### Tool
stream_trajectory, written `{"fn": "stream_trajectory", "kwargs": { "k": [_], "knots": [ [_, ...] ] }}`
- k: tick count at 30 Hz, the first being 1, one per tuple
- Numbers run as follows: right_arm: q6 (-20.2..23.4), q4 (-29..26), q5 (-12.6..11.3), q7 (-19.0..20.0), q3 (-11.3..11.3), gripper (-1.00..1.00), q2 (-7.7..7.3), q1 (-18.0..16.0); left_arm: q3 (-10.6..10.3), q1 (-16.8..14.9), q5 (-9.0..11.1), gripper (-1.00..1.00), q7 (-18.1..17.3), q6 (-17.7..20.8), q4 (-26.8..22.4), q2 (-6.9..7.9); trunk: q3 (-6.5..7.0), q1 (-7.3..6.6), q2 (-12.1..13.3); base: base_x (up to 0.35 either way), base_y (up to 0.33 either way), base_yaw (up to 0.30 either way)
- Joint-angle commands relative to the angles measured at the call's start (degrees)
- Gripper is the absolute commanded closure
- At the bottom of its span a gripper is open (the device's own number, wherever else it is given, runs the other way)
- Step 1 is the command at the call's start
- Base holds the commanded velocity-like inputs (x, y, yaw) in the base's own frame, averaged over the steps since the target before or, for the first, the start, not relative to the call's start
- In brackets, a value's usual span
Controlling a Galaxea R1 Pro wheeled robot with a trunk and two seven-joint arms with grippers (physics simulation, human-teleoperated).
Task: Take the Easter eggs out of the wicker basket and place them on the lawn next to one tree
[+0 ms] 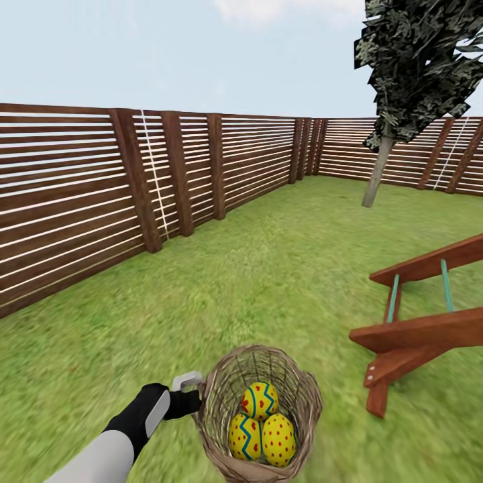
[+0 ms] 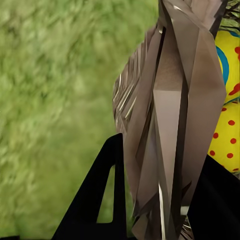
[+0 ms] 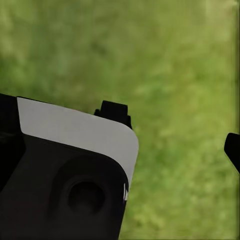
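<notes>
Setting: fenced garden, slatted brown wooden fence (image 1: pixel 134 181) running from the left edge to the upper right of the head view, mottled green lawn (image 1: pixel 268 268) across the middle, pale sky above.

Tree (image 1: pixel 380 161): upper right of the head view, pale bare trunk, dark mottled crown; well apart from the basket.

Wooden frame with teal rungs (image 1: pixel 416 322): right edge, centre to lower right, near the basket but not touching it.

Wicker basket (image 1: pixel 258 416): bottom centre, tan open weave, tilted slightly. Contents: three Easter eggs (image 1: pixel 260 400), yellow with red dots and blue zigzag, packed touching one another.

Left gripper (image 1: pixel 191 396): lower left, clamped onto the basket's rim; in the left wrist view the wicker wall (image 2: pixel 170 125) sits between the black fingers (image 2: pixel 100 200), with an egg (image 2: pixel 227 130) just behind it.

Right gripper (image 3: pixel 175 132): fingertips spread wide apart over bare grass, holding nothing.

Risks, as judged: the hold is on a thin edge of the weave on one side only, so the basket could swing, slip or tip, spilling eggs far from the tree. The wooden frame stands near a straight route and could snag the basket.
</notes>
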Motion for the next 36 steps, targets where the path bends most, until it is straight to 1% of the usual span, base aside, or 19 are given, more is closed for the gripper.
{"fn": "stream_trajectory", "kwargs": {
  "k": [1,36],
  "knots": [
    [-0.36,0.20,0.36,0.11,-0.49,-1.00,-0.02,-0.08,0.36,-0.03,0.70,1.00,-0.07,0.41,-0.10,-0.02,-0.05,0.03,-0.03,0.318,0.000,0.000],
    [-0.36,0.20,0.36,0.11,-0.49,-1.00,-0.04,-0.08,0.36,-0.03,0.70,1.00,-0.07,0.41,-0.10,-0.01,-0.05,0.03,-0.03,0.319,0.000,0.000]
  ]
}}
